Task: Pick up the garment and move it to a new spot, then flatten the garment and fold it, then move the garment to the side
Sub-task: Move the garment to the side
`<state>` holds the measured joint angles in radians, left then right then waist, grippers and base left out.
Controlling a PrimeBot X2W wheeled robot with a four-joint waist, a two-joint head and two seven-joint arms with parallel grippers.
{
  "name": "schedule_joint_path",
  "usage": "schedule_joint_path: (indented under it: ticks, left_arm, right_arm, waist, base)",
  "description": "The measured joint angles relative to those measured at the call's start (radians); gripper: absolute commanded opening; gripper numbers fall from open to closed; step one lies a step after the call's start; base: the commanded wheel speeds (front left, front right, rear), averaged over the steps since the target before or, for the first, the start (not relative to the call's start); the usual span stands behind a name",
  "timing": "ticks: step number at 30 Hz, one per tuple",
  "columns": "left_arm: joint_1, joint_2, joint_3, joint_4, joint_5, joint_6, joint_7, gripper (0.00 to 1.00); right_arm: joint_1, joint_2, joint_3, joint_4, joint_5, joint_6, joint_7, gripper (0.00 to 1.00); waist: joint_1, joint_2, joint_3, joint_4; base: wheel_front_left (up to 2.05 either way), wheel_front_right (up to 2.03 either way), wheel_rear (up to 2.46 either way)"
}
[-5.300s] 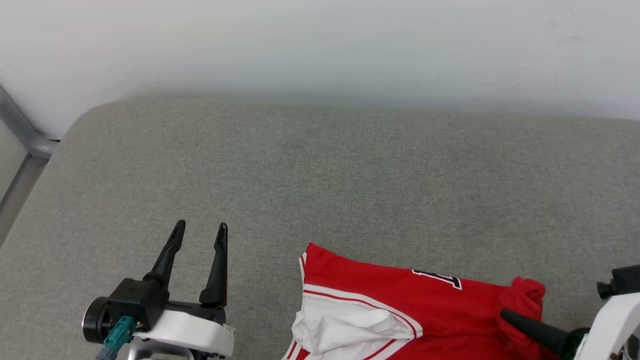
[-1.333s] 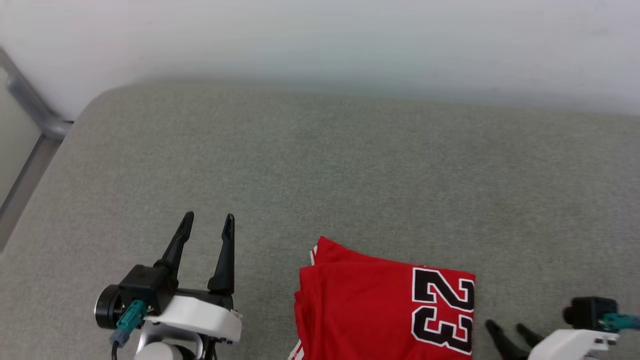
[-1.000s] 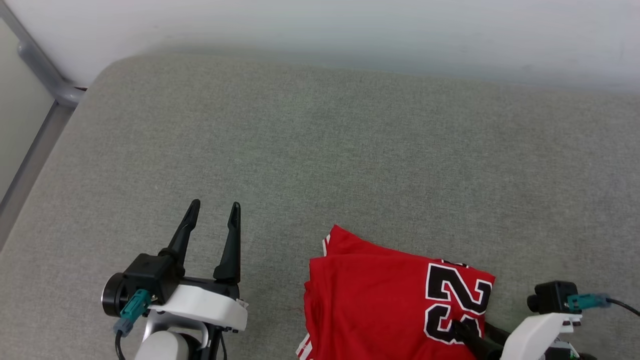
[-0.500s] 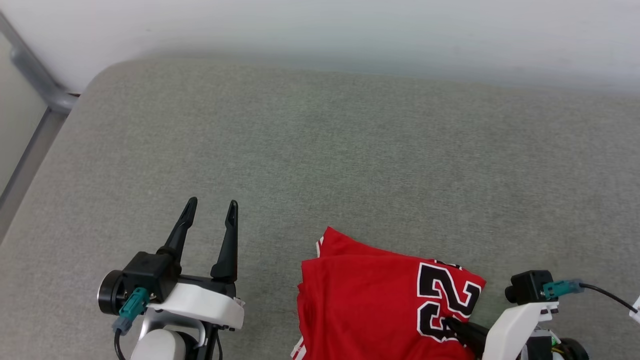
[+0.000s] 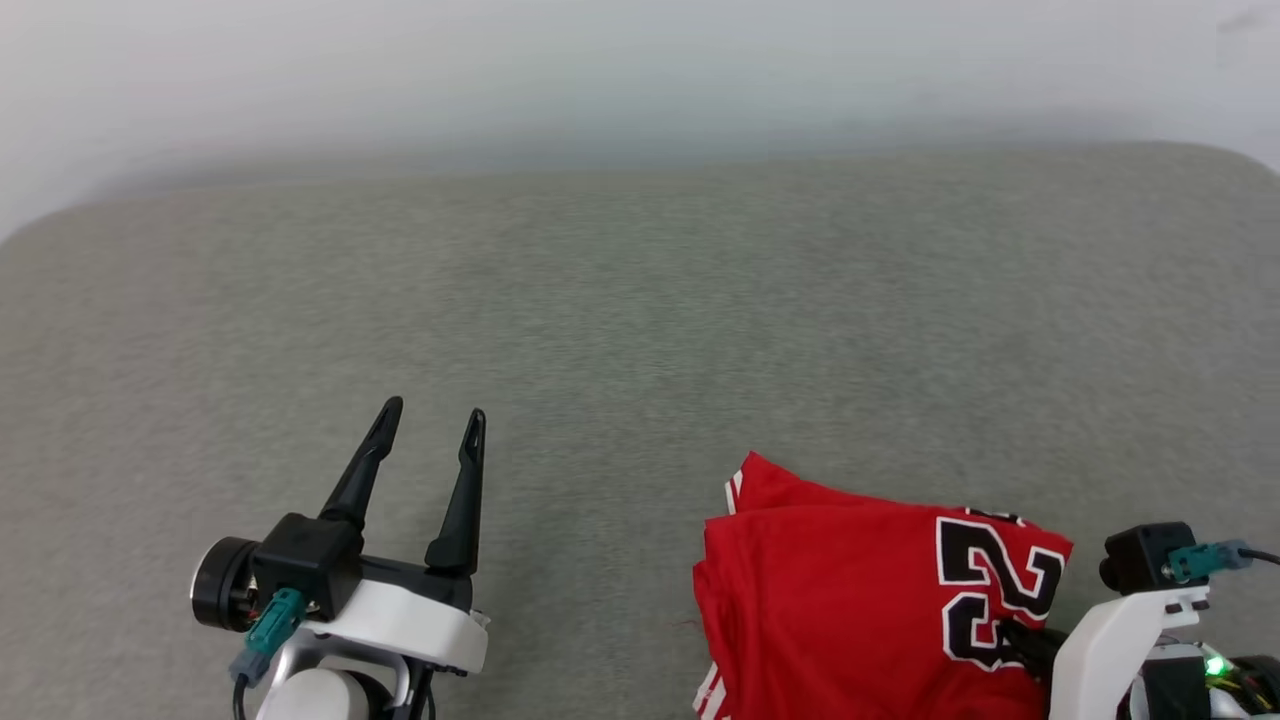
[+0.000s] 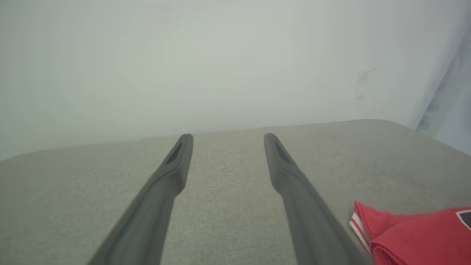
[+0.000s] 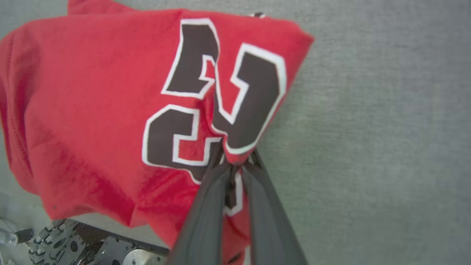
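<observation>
The garment (image 5: 840, 600), a folded red jersey with a black-and-white number, lies at the lower right of the grey cushion; its striped corner (image 6: 362, 224) shows in the left wrist view. My right gripper (image 7: 235, 162) is shut on the garment's right edge, pinching fabric by the number (image 7: 217, 95); in the head view its fingers (image 5: 1025, 640) are mostly hidden under the cloth and behind the wrist. Well left of the garment, my left gripper (image 5: 432, 420) stands open over bare cushion, and nothing lies between its fingers (image 6: 176, 165).
A large grey fabric cushion (image 5: 620, 320) spreads ahead, meeting a pale wall (image 5: 640, 70) at the back. Its rounded right corner (image 5: 1240, 165) shows at the far right. A pale curtain-like strip (image 6: 447, 106) hangs past that corner.
The camera has swung right, so the metal rail at the left is out of frame. My right gripper, which reached the folded garment's right edge, is now shut on it; the left gripper stays open.
</observation>
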<state>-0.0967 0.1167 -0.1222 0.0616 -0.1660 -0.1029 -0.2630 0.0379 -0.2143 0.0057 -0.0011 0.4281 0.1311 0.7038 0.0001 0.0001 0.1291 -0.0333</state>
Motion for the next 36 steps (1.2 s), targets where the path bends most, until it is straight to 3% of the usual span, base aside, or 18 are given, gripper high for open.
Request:
schedule_joint_path:
  ticks: [10, 17, 25, 36]
  left_arm:
    - [-0.018, 0.026, -0.015, -0.059, 0.016, -0.005, 0.000, 1.00]
    - [-0.085, 0.068, -0.039, -0.111, 0.024, -0.013, 0.016, 1.00]
    - [-0.213, 0.132, -0.069, -0.217, 0.028, -0.021, 0.057, 1.00]
    - [-0.323, 0.193, -0.098, -0.318, 0.022, -0.025, 0.079, 1.00]
  right_arm:
    - [-0.100, -0.012, -0.038, 0.035, -0.030, 0.000, -0.068, 0.00]
    - [-0.267, -0.040, -0.115, 0.115, -0.070, 0.000, -0.140, 0.00]
    - [-0.504, -0.110, -0.291, 0.256, -0.171, 0.000, -0.229, 0.00]
    - [-0.700, -0.206, -0.546, 0.373, -0.299, 0.000, -0.298, 0.00]
  waist:
    - [0.0000, 0.0000, 0.051, -0.216]
    - [0.0001, 0.0000, 0.168, -0.300]
    - [0.0002, -0.0001, 0.363, -0.319]
    - [0.0002, -0.0001, 0.550, -0.269]
  base:
    - [0.00, 0.00, 0.00]
    - [0.00, 0.00, 0.00]
    - [0.00, 0.00, 0.00]
    - [0.00, 0.00, 0.00]
